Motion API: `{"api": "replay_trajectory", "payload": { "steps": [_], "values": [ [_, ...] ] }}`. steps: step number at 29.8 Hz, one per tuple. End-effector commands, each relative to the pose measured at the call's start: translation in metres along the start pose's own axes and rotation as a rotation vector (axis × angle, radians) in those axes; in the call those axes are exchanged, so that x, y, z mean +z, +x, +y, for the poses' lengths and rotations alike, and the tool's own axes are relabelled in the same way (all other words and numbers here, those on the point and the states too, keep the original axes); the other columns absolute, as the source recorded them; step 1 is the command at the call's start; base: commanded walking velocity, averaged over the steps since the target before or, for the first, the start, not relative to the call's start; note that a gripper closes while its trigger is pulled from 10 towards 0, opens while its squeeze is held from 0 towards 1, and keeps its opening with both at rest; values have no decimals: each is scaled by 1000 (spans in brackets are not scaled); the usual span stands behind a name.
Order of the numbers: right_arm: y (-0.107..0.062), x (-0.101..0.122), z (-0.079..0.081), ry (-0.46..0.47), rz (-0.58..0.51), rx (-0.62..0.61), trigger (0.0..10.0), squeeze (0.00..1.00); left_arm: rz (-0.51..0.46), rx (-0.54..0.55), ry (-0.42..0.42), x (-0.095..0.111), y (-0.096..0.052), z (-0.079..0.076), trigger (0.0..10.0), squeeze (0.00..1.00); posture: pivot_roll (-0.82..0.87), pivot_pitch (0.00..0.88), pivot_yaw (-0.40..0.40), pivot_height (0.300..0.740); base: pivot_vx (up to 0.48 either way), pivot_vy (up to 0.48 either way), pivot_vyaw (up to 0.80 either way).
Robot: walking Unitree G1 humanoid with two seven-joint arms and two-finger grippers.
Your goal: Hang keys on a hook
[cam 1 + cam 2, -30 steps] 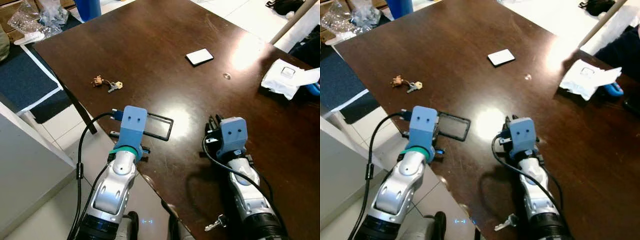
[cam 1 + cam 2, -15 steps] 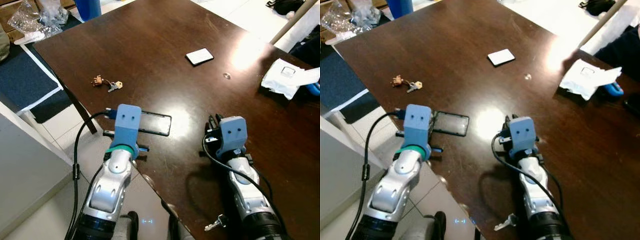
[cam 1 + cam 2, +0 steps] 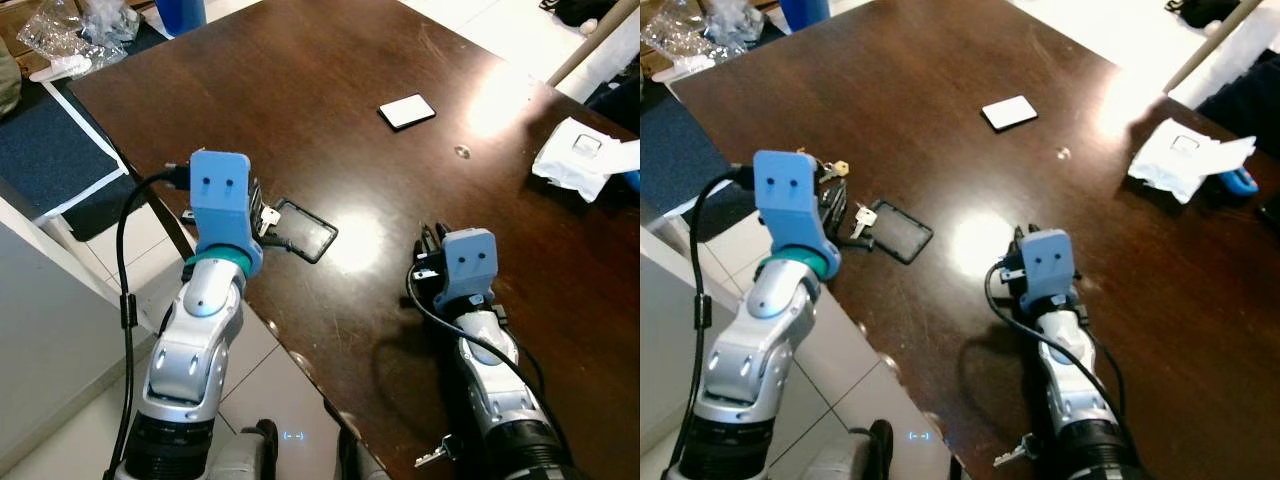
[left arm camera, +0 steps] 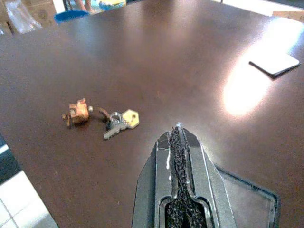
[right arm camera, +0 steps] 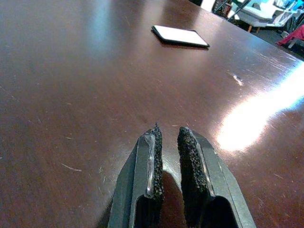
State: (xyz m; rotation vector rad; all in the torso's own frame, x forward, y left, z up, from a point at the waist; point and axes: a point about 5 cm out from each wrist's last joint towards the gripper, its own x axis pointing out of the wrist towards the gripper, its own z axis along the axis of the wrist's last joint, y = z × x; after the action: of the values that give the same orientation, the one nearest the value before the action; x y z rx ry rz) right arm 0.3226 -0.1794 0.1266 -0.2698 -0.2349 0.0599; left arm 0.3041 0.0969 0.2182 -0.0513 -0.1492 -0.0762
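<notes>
You have a big dark brown polished wooden table [image 3: 330, 120] running corner-on, its left edge slanting down toward you with white tiled floor [image 3: 90, 330] open beyond it. The broad middle of the top is bare, bright with glare.

Your left gripper [image 4: 177, 137] hangs over that left edge, its two black fingers pressed together with nothing between them, above a flat black rectangular frame [image 3: 902, 231] that lies just inside the edge. Your right gripper [image 5: 167, 137] sits low over the near middle of the table, fingers drawn almost together with a thin gap, holding nothing.

At the far right a crumpled white cloth [image 3: 580, 155] lies near the right edge. A small white card with a dark rim [image 3: 406, 110] rests far and central, well apart from both grippers.

The bunch of keys with a brown charm [image 4: 102, 118] lies flat on the table, just ahead of the left gripper and close to the left edge, untouched.
</notes>
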Motion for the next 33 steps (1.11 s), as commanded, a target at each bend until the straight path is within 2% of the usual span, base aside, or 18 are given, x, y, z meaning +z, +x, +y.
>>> {"api": "replay_trajectory", "payload": {
  "steps": [1, 6, 7, 9, 10, 13, 14, 16, 17, 20, 22, 24, 25, 27, 28, 31, 33],
  "values": [
    [-10, -19, 6, 3, 95, 18, 10000, 0, -19, -24, -9, 4, -2, -3, 10000, 0, 10, 197, 116, 740, 0, 0, 0],
    [-8, -18, 6, 5, 90, 11, 10000, 0, -14, -56, 51, 0, -3, -6, 10000, 0, 10, 188, 117, 740, 0, 0, 0],
    [-8, -18, 6, 6, 90, 9, 10000, 0, -3, -73, 156, -9, -3, -9, 10000, 0, 10, 188, 117, 740, 0, 0, 0],
    [-8, -18, 6, 6, 90, 9, 10000, 0, -3, -73, 156, -9, -3, -9, 10000, 0, 10, 188, 117, 740, 0, 0, 0],
    [-8, -19, 6, 7, 90, 8, 10000, 0, 11, -91, 255, -19, -3, -12, 10000, 0, 10, 188, 117, 740, 0, 0, 0],
    [-8, -19, 6, 7, 90, 8, 10000, 0, 11, -91, 255, -19, -3, -12, 10000, 0, 10, 188, 117, 740, 0, 0, 0],
    [-8, -19, 7, 8, 91, 9, 10000, 0, 51, -108, 298, -32, -3, -16, 10000, 1000, 12, 196, 119, 740, 0, 0, 0],
    [-8, -19, 7, 8, 91, 9, 10000, 0, 51, -108, 298, -32, -3, -16, 10000, 1000, 12, 196, 119, 740, 0, 0, 0],
    [-11, -20, 10, 10, 98, 25, 10000, 0, 130, -77, 291, -57, 8, -28, 10000, 1000, 8, 228, 113, 740, 0, 0, 0],
    [-11, -20, 10, 10, 98, 25, 10000, 0, 130, -77, 291, -57, 8, -28, 10000, 1000, 8, 228, 113, 740, 0, 0, 0],
    [-15, -21, 12, 9, 103, 39, 10000, 0, 209, -26, 242, -70, 22, -30, 10000, 1000, 0, 247, 114, 740, 0, 0, 0],
    [-16, -22, 13, 9, 104, 42, 10000, 0, 237, -10, 222, -73, 26, -28, 10000, 1000, 0, 247, 114, 740, 0, 0, 0],
    [-17, -22, 13, 8, 105, 44, 10000, 0, 263, 6, 198, -75, 30, -26, 10000, 490, -3, 250, 116, 740, 0, 0, 0],
    [-17, -22, 13, 8, 105, 44, 10000, 0, 263, 6, 198, -75, 30, -26, 10000, 490, -3, 250, 116, 740, 0, 0, 0],
    [-18, -22, 13, 8, 106, 45, 10000, 0, 283, 26, 173, -75, 35, -21, 10000, 0, -5, 250, 117, 740, 0, 0, 0],
    [-19, -23, 14, 8, 109, 45, 10000, 0, 296, 60, 136, -70, 45, -9, 10000, 0, -2, 247, 122, 740, 0, 0, 0],
    [-19, -23, 14, 8, 110, 45, 10000, 0, 298, 67, 129, -71, 48, -7, 10000, 0, -2, 247, 122, 740, 0, 0, 0]
  ]
}}
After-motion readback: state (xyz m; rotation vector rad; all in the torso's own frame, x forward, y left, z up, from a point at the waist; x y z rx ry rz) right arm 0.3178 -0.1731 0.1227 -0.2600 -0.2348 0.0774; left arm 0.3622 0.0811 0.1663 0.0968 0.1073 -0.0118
